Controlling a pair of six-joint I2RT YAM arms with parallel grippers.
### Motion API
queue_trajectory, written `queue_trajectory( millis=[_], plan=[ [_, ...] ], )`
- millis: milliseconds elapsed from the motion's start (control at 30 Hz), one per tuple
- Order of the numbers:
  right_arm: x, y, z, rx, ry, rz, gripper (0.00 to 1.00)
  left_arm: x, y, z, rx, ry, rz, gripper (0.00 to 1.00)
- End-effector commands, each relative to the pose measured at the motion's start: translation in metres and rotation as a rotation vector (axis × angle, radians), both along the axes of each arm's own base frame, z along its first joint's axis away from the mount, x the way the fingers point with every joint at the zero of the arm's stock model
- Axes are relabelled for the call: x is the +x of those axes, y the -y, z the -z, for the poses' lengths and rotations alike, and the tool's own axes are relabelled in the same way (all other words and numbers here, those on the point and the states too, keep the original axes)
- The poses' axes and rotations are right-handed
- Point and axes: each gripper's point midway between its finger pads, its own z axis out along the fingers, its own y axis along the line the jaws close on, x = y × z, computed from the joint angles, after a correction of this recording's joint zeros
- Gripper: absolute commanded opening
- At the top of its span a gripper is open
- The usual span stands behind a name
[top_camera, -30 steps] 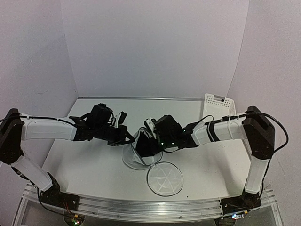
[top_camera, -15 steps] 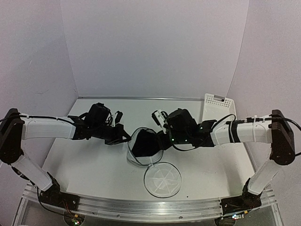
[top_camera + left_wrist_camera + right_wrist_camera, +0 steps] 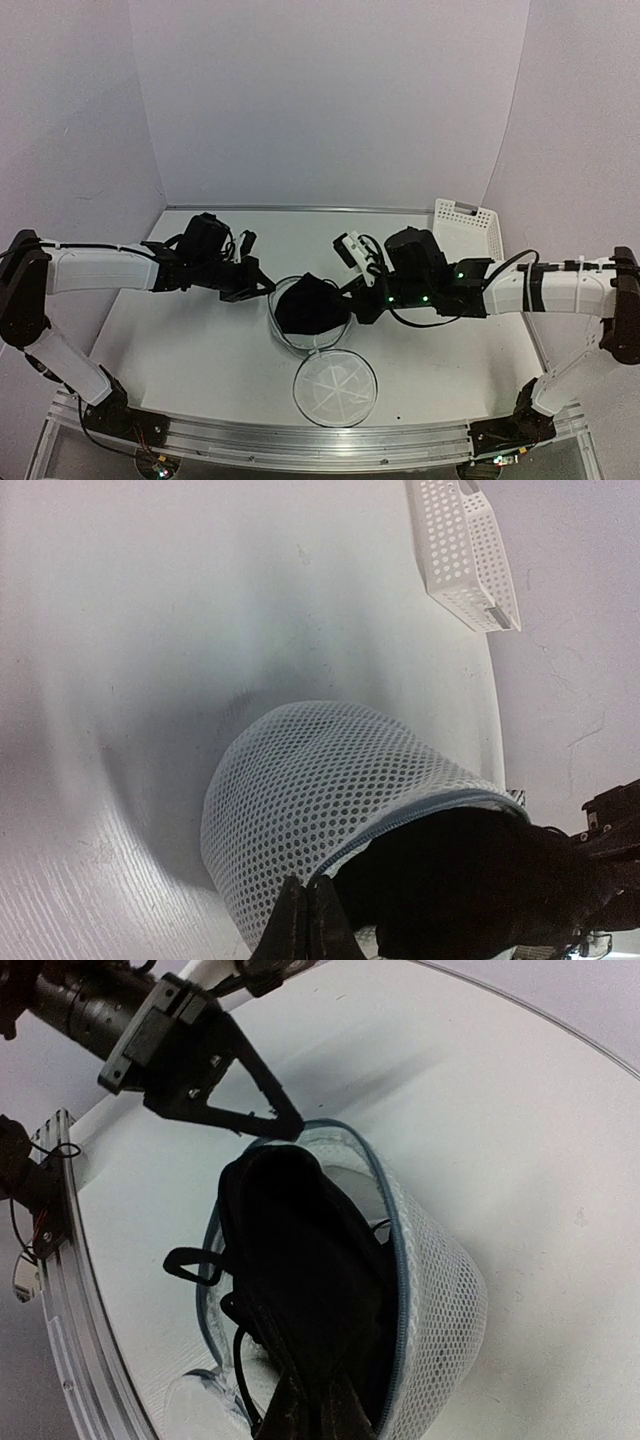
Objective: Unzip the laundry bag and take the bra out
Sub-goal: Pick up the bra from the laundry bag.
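Right wrist, crumpled black bra point(image 3: 310, 1260), unzipped laundry bag point(image 3: 440, 1305)

Right arm's elbow has swung out toward the right wall. The right gripper point(image 3: 352, 298), clamped on the bra point(image 3: 308, 306), has travelled rightward. The bra now sits higher in the mouth of the laundry bag point(image 3: 285, 338). The left gripper point(image 3: 262, 289) has drifted slightly left. The lid point(image 3: 335, 387) has slid left and nearer.

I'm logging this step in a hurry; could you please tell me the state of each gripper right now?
Left gripper: closed on the rim of the laundry bag.
Right gripper: closed on the bra.
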Motion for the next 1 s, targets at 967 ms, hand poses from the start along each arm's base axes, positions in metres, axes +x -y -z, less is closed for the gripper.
queue_trajectory(
  millis=[967],
  plan=[
    [0.038,0.051,-0.216,0.416,0.417,0.346,0.0,0.008,0.023,-0.024,-0.036,0.058,0.116,0.0]
  ],
)
